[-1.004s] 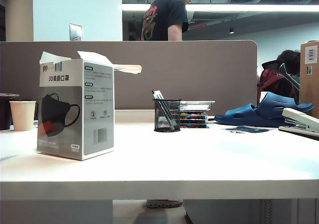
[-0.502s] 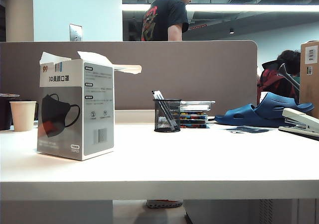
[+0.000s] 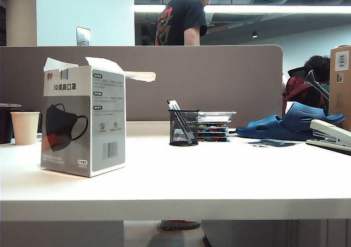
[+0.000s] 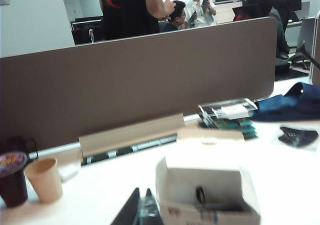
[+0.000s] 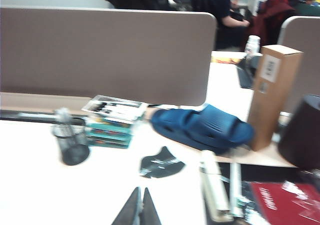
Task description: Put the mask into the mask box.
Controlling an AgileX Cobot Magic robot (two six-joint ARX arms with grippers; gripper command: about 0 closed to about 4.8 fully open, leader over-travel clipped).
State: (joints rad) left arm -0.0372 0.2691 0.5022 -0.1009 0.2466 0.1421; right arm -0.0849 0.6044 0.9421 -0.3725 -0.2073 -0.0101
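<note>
The exterior view is sharp and bright. A long white ceiling light strip (image 3: 241, 9) glows at the top and washes out a little. The flat white surface (image 3: 219, 175) shines pale, with a soft shadow beside the tall grey-and-white cardboard mask box (image 3: 83, 121). Both wrist views are blurry all over. In the right wrist view the surface is nearly pure white.
</note>
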